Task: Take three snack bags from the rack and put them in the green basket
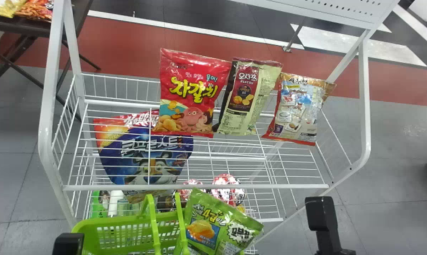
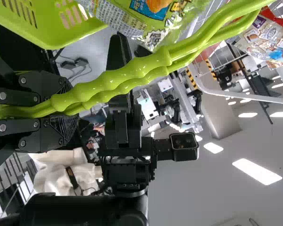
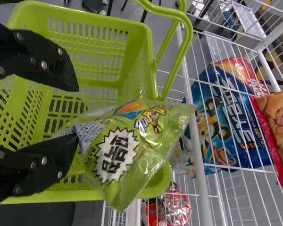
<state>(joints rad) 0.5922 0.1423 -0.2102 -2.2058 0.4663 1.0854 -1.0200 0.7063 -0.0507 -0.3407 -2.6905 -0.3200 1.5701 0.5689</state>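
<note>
Right arm: the black right arm (image 1: 323,219) enters from the bottom edge of the head view, to the right of the basket and in front of the rack. The right gripper (image 3: 79,113) is positioned over the basket. Its two flat black fingers stand well parted, with basket mesh visible between them. An end of the green plastic snack bag (image 1: 213,226) lies at one fingertip; whether they touch cannot be told. The bag is not clamped between the fingers.

Left arm: the black left arm (image 1: 68,244) is at the bottom edge, left of the basket. The left gripper (image 2: 70,112) is closed on the paired, ridged light-green plastic handles (image 1: 153,223), which run between its fingers.

Bag position: the snack bag is tilted over the right end of the light-green slotted plastic basket (image 1: 110,222), part above the interior and part extending beyond the rim.

Rack: the white wire rack (image 1: 195,186) carries a red snack bag (image 1: 190,92), a dark-and-cream snack bag (image 1: 247,95) and a silver-and-orange snack bag (image 1: 295,106) in a row.
</note>
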